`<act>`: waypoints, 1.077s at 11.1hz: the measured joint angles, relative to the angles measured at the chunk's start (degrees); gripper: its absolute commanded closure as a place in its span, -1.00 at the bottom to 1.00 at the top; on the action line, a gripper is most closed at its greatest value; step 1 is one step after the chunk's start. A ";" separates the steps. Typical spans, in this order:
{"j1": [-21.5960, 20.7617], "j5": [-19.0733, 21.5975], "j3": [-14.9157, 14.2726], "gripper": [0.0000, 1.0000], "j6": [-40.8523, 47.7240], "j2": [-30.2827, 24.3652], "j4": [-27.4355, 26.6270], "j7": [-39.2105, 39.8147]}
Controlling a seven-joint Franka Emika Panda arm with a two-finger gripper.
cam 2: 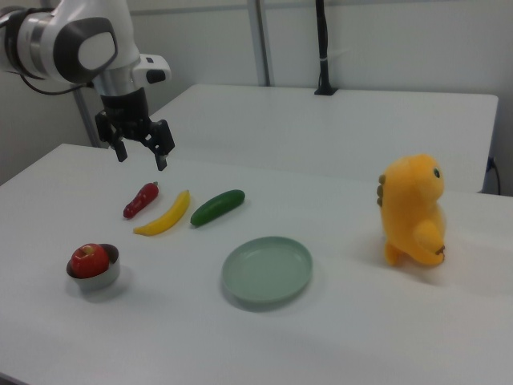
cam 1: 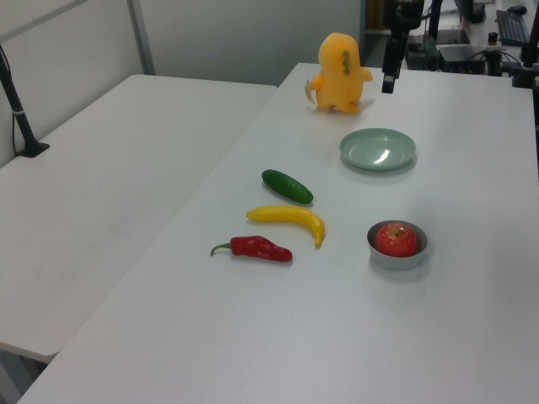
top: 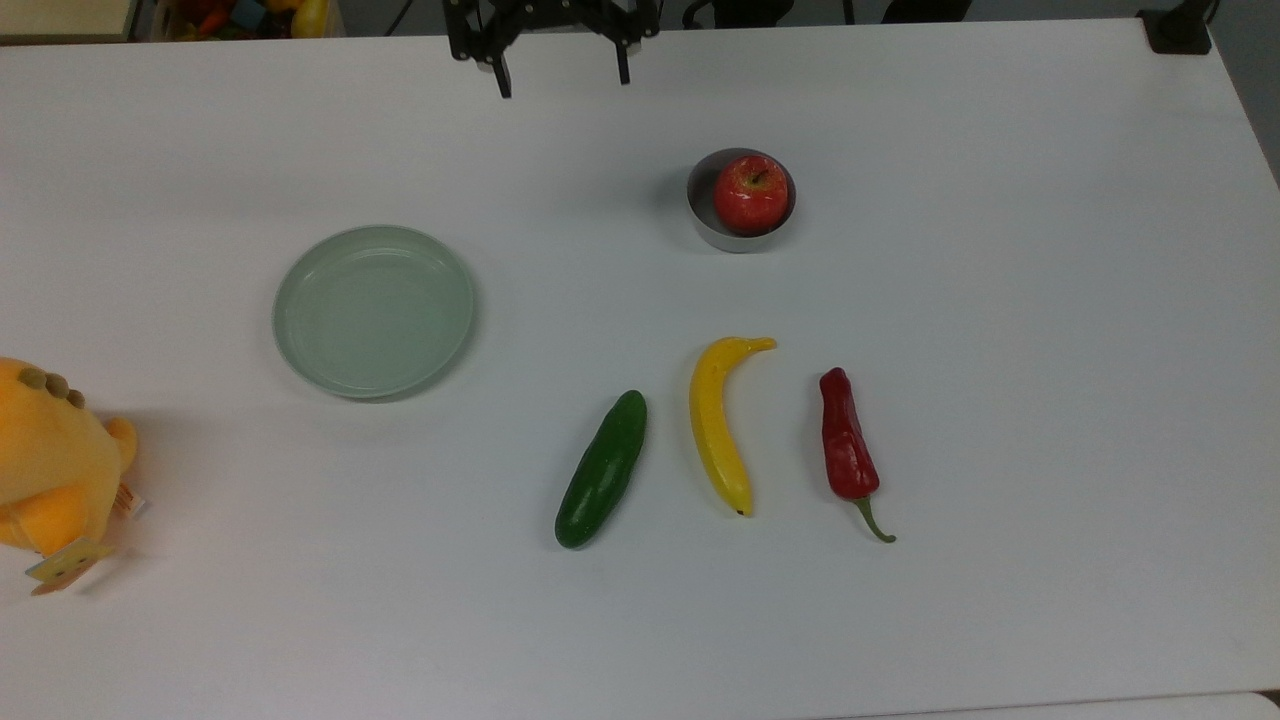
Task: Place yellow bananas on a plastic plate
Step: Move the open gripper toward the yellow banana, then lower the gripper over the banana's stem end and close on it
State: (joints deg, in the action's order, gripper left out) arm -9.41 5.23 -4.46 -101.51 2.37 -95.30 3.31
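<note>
The yellow banana (top: 718, 425) lies flat on the white table between a cucumber and a chili, also seen in the left view (cam 1: 290, 215) and the right view (cam 2: 164, 215). The pale green plastic plate (top: 375, 310) sits bare towards the top view's left, well apart from the banana (cam 1: 378, 149) (cam 2: 267, 270). My gripper (top: 562, 80) hangs open near the table's far edge in the top view, fingers spread wide with nothing between them. In the right view the gripper (cam 2: 142, 158) hovers in the air above and behind the chili. The left view has the gripper (cam 1: 389, 82) beyond the plate.
A dark green cucumber (top: 602, 469) and a red chili pepper (top: 846, 445) flank the banana. A red apple (top: 750, 193) sits in a small grey metal bowl (top: 700, 228). An orange plush toy (top: 50, 470) stands at the top view's left edge.
</note>
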 measured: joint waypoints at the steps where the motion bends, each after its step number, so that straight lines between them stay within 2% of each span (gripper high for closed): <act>1: -0.35 0.53 0.03 -1.00 -1.94 0.97 0.01 -1.28; 5: -2.88 0.62 1.23 -1.00 -11.73 6.23 0.03 -8.88; 10: -4.07 0.59 2.03 -1.00 -22.10 13.64 0.20 -11.05; 12: -5.02 -0.61 2.22 -1.00 -25.40 16.17 0.28 -13.22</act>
State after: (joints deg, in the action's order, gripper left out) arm -14.43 4.63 -2.24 -126.91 18.54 -95.02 -9.91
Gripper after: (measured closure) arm 0.000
